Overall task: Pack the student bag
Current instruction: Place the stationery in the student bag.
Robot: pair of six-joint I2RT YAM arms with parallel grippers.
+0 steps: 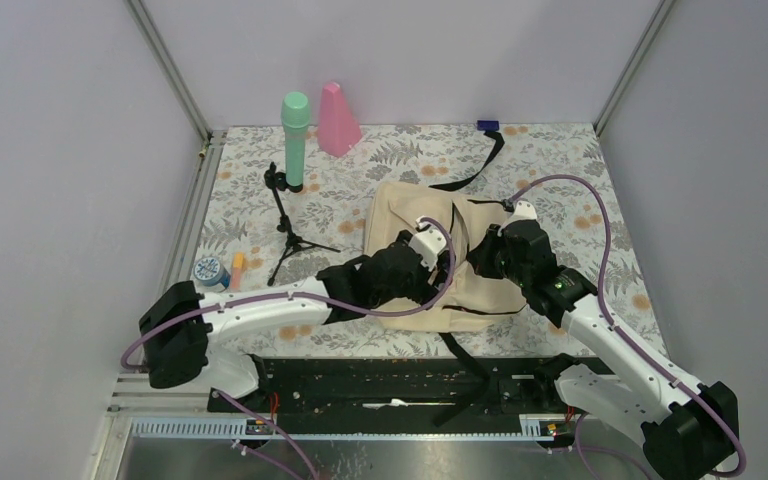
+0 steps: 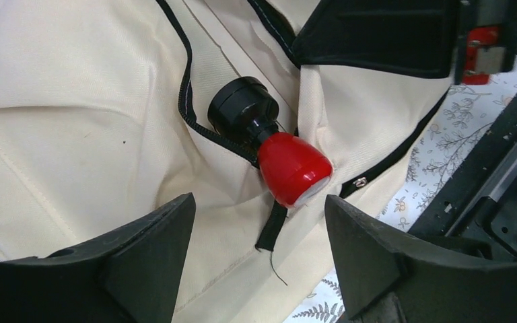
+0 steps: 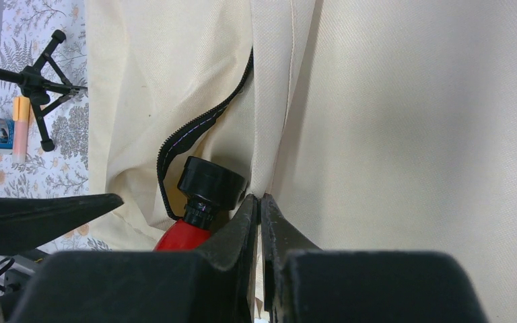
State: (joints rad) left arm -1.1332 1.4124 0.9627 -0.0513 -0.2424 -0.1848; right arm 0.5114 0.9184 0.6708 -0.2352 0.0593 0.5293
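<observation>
The student bag [image 1: 400, 205], cream with black zipper trim, lies flat mid-table. A small object with a red body and a black cap [image 2: 289, 168] sits in its zipper opening [image 3: 202, 121], cap end in plain view. My left gripper [image 2: 259, 235] is open just short of the red end, with nothing between its fingers. My right gripper [image 3: 260, 202] is shut on a fold of the bag's fabric [image 3: 410, 121] right beside the black cap [image 3: 209, 178]. From above, both grippers [image 1: 438, 262] [image 1: 480, 250] meet over the bag's middle.
A green microphone [image 1: 294, 140] on a black tripod and a pink cone-shaped bottle [image 1: 338, 120] stand at the back left. A blue-and-white tube [image 1: 209, 271] and an orange marker [image 1: 237, 266] lie left. A black strap [image 1: 480, 160] trails to the back.
</observation>
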